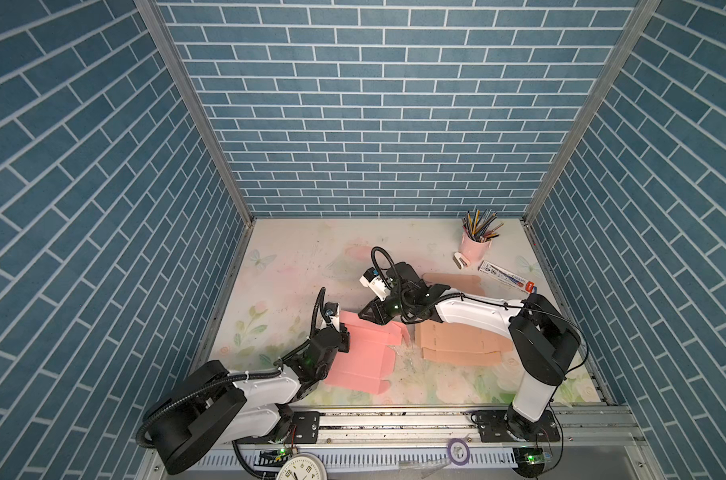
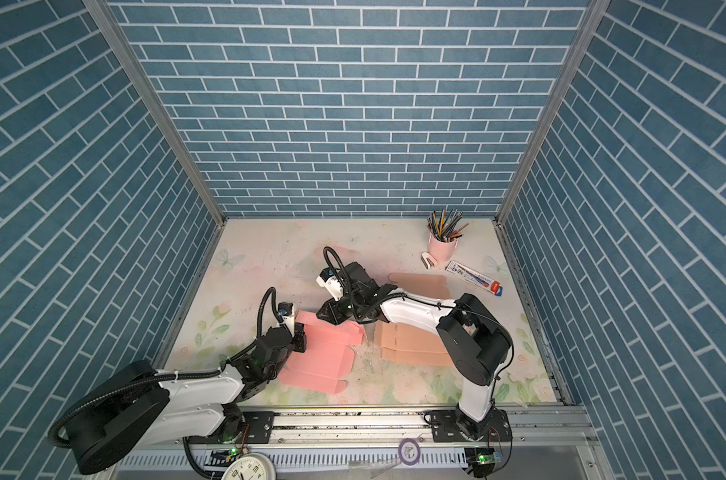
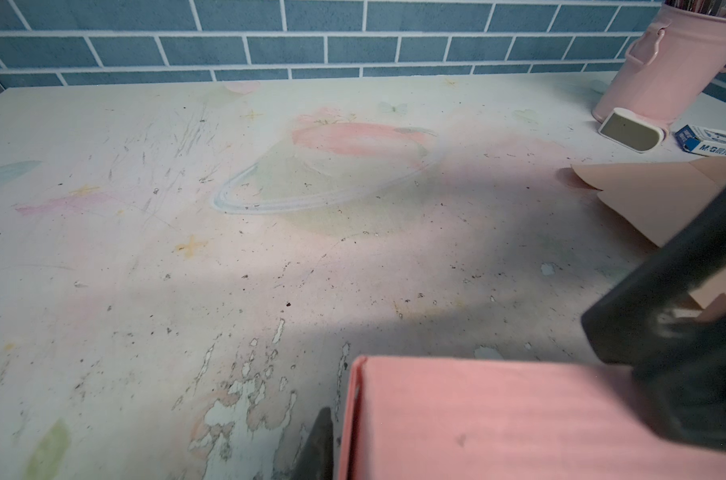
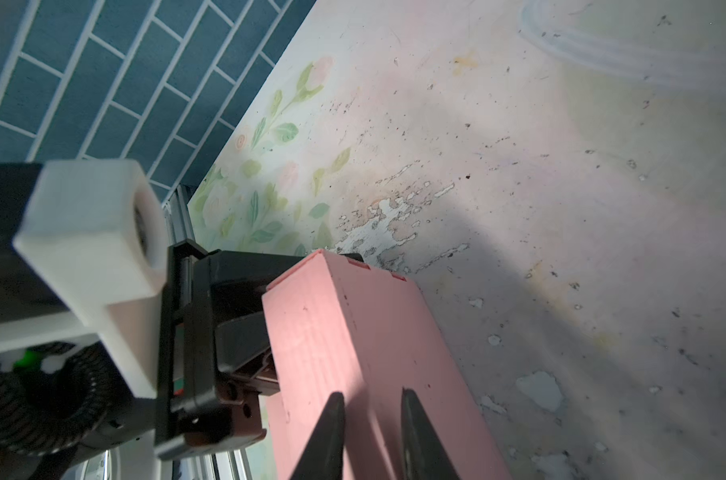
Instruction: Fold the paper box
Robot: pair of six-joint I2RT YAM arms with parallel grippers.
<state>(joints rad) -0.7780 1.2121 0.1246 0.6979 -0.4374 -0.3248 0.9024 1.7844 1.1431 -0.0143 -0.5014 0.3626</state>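
Observation:
The pink paper box [image 1: 365,357] lies mostly flat on the table in both top views, with its far wall folded up. My left gripper [image 1: 345,332] is at the left end of that wall. In the left wrist view one finger [image 3: 320,440] stands right beside the doubled pink wall [image 3: 498,415], and the other finger is hidden behind it. My right gripper [image 4: 373,397] reaches across the middle and straddles the top of the same wall [image 4: 332,332], with a narrow strip of pink between its fingertips. In a top view it sits at the far edge [image 2: 323,313].
Tan cardboard sheets [image 1: 456,340] lie right of the pink box, under the right arm, and another tan piece [image 1: 452,280] lies behind it. At the back right stand a pink pencil cup [image 1: 473,247], a white stapler [image 1: 463,262] and a pen carton [image 1: 506,274].

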